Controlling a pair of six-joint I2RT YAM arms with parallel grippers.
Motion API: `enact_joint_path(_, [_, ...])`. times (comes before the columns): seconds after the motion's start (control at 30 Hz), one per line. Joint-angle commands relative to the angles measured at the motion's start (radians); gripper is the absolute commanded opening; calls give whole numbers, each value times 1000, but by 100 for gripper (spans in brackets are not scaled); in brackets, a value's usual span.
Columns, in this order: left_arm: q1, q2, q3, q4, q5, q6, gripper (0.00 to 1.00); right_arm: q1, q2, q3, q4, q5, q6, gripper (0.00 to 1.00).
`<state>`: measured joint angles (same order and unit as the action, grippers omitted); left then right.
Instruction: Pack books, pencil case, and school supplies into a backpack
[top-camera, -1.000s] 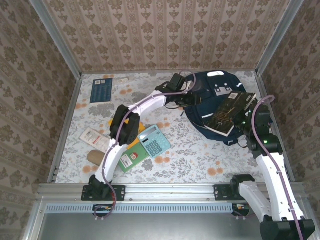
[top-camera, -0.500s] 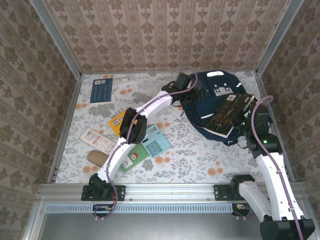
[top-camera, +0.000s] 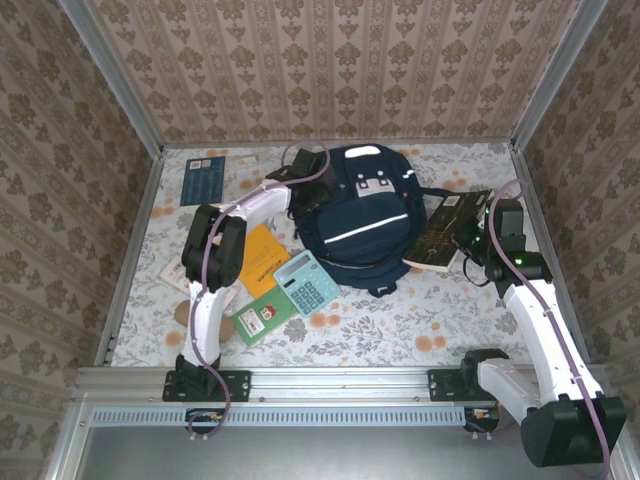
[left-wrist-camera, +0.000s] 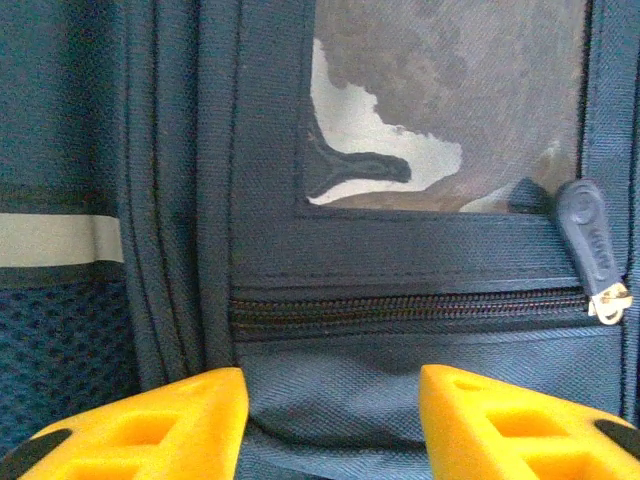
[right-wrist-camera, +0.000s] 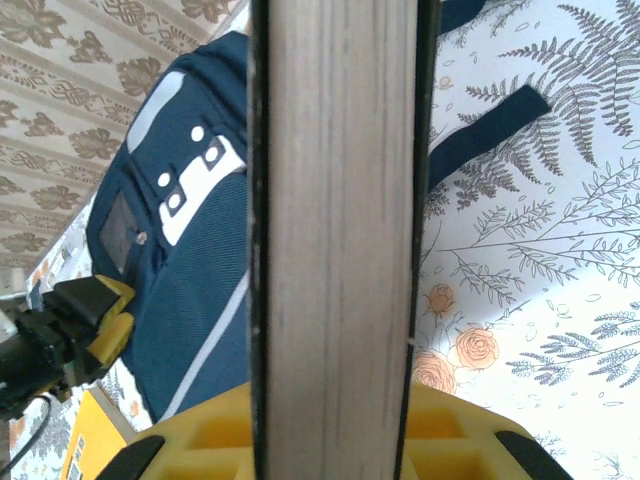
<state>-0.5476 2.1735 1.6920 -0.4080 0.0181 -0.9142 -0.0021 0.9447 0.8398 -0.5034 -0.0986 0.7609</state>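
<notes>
Floral tabletop (top-camera: 400, 310): left gripper (left-wrist-camera: 333, 410), half-open, pinches fabric of the backpack (top-camera: 355, 215); right gripper (top-camera: 474, 245) (right of the backpack) clamps a black book (top-camera: 448, 228).

I work in a robot test cell in a lab, dressed to look like a home. Panels of damask wallpaper (top-camera: 340, 70) close me in at nine, twelve and three o'clock, and bare aluminium posts (top-camera: 112, 75) hold them at the corners. The table (top-camera: 400, 310) wears a floral cloth. At six o'clock an aluminium rail (top-camera: 340, 380) runs along the near edge, and my two arm bases (top-camera: 200, 385) are bolted to it.
</notes>
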Motion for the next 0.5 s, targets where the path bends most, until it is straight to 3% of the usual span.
enact_joint_path(0.0, [-32,-17,-28,-48,32,76,54,-4,-12,4,93,-21,-18,0])
enact_joint_path(0.3, [-137,-136,42,-112,189,460,53,-4,-66,-16,56,-16,-16,0])
enact_joint_path(0.47, [-227,-165,51,-216,183,666,52,-4,-119,-19,7,9,-8,0])
